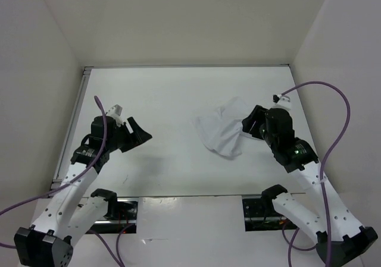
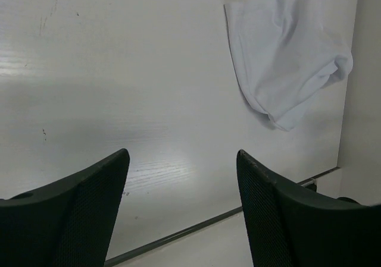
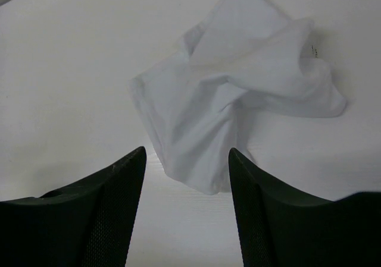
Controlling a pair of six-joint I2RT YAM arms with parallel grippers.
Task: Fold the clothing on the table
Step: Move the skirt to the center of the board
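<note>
both the left tool (image 1: 140,134) and right tool (image 1: 246,126) gape wide, empty; crumpled clothing (image 1: 221,130) lies on the surface (image 1: 178,94) toward three o'clock.

One piece of clothing (image 1: 221,130) shows right of centre in the overhead view, on one bench (image 1: 166,100). Two arms rise from the bottom edge, the left arm (image 1: 74,184) at lower left and the right arm (image 1: 318,189) at lower right. There are two end effectors, the left end effector (image 1: 141,135) and the right end effector (image 1: 247,124), each with two dark fingers (image 2: 71,219), four in all. Two purple cables run along the arms, the left cable (image 1: 101,109) and the right cable (image 1: 321,82). Three white walls (image 1: 178,17) stand at the left, top and right of the frame.
</note>
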